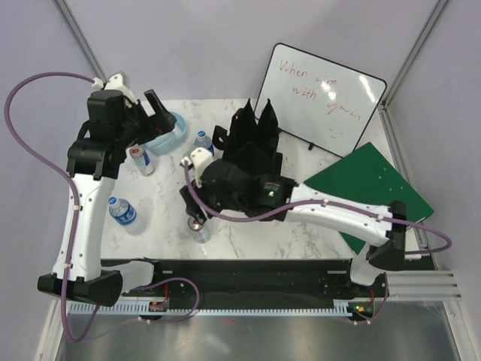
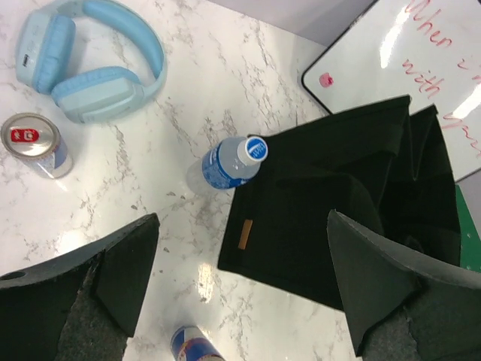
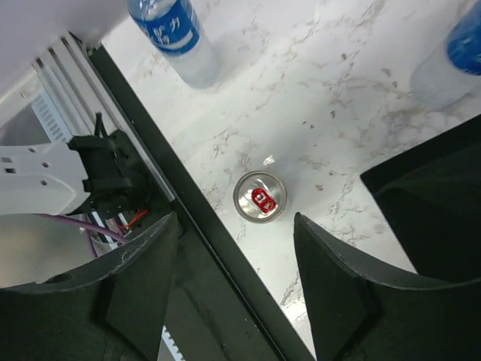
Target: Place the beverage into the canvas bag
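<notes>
Hovering the right claw (image 3: 234,218) over the desk, I have its fingers spread with nothing between them: released and empty. Right below it stands the small silver drinks can with the red tab (image 3: 259,197). It is upright on the white marble desk (image 3: 323,90), close to the near edge, with a corner of the tall black fabric tote bag (image 3: 428,203) just beside it. From overhead the can (image 1: 199,232) sits to the near left of the bag (image 1: 252,147), apart from it and not yet inside.

That's the beverage I'm going for, though a clear water bottle with a blue cap (image 2: 233,162) also stands just beside the bag. The left claw (image 2: 242,216) is wide open too, holding nothing, looking down on the bag's mouth.

Handling, as I judge it:
- **The can:** it has a thin metal wall that is smooth and a little slippery. It should be stiff enough for a firm pinch but would dent under a hard one.
- **Its weight:** the tab lies flat, so it is probably sealed and has some weight, though I cannot tell for certain.
- **The grip:** I'd come straight down with one finger on each side of the round body and close below the rim, around mid-height.
- **The bag:** it is soft and creased, and its walls fold inward. I'd lower the can through the opening rather than drop it, keeping clear of the folds.
</notes>
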